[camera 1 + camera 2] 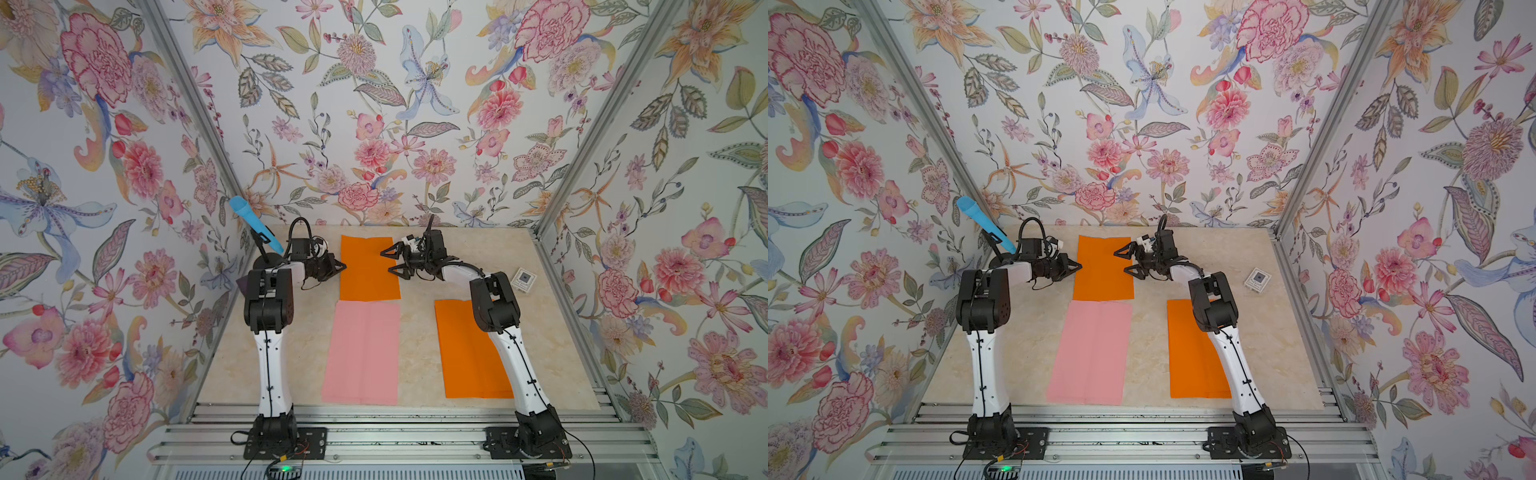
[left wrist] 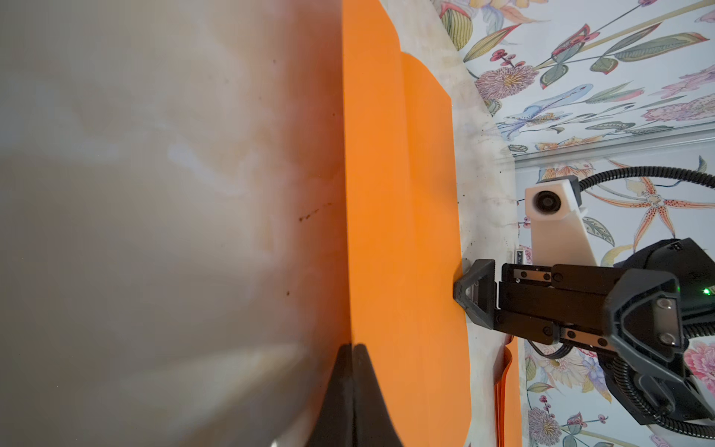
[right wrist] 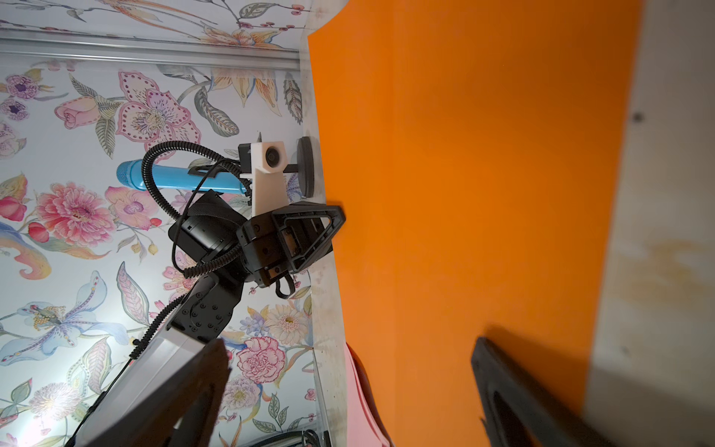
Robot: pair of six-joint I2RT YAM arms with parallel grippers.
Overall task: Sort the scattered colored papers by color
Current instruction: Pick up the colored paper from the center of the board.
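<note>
The left gripper [image 1: 341, 266] is pinched shut on the left edge of the far orange paper [image 1: 369, 274]; the right gripper [image 1: 386, 262] hangs spread over its right edge; the pink paper [image 1: 362, 353] lies just nearer; the second orange paper [image 1: 461, 353] lies beside that, to its right.

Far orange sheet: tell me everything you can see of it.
The far orange sheet is a thin, bright orange paper rectangle with faint lengthwise creases, lying almost flat at the back of the table. Its near end meets the pink sheet. The left hand is shut on one long edge; the open right hand is low at the opposite edge.
</note>
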